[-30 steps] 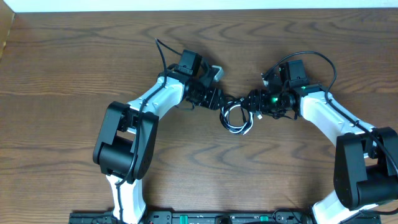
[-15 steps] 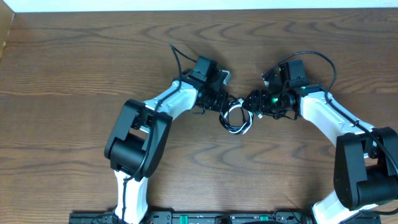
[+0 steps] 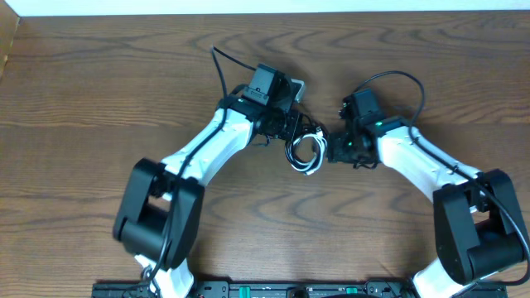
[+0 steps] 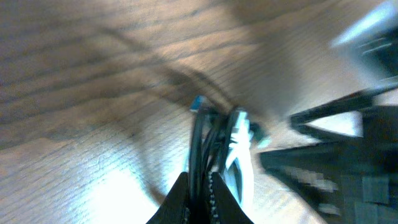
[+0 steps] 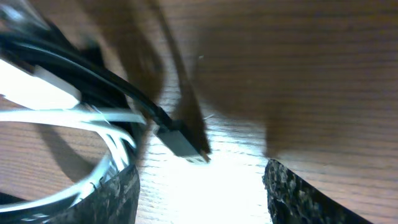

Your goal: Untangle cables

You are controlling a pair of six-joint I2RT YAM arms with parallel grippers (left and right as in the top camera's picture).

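Brown wood grain fills the overhead view: the table [image 3: 99,99] lies under both my arms. My left gripper [image 3: 296,132] and right gripper [image 3: 333,149] point toward each other, with a small coil between them. The black cable [image 3: 293,151] loops on the side nearer my left gripper. The white cable [image 3: 314,160] loops on the side nearer my right, and the two are wound together. The coil's upper edge meets my left fingertips, and my right fingertips sit just beside its far edge. From this height I cannot tell how either pair of jaws stands.

From my left wrist, the left gripper [image 4: 200,196] is pressed together. Black cable [image 4: 198,140] strands run straight out from between the fingers [image 4: 177,202], clamped there. The white cable [image 4: 239,140] runs close along the right of those strands, and I cannot tell whether it is pinched too. Ahead, the bundle ends in a blurred bluish tip [image 4: 197,102].

From my right wrist, the right gripper [image 5: 199,186] has its jaws apart, with the fingers [image 5: 115,193] low at either side and nothing between them. A dark plug [image 5: 183,142] hangs just ahead of the gap, on the end of the black cable [image 5: 81,62], which runs away up and to the left. The white cable [image 5: 56,115] curves ahead and left, passing just by my left-hand finger.
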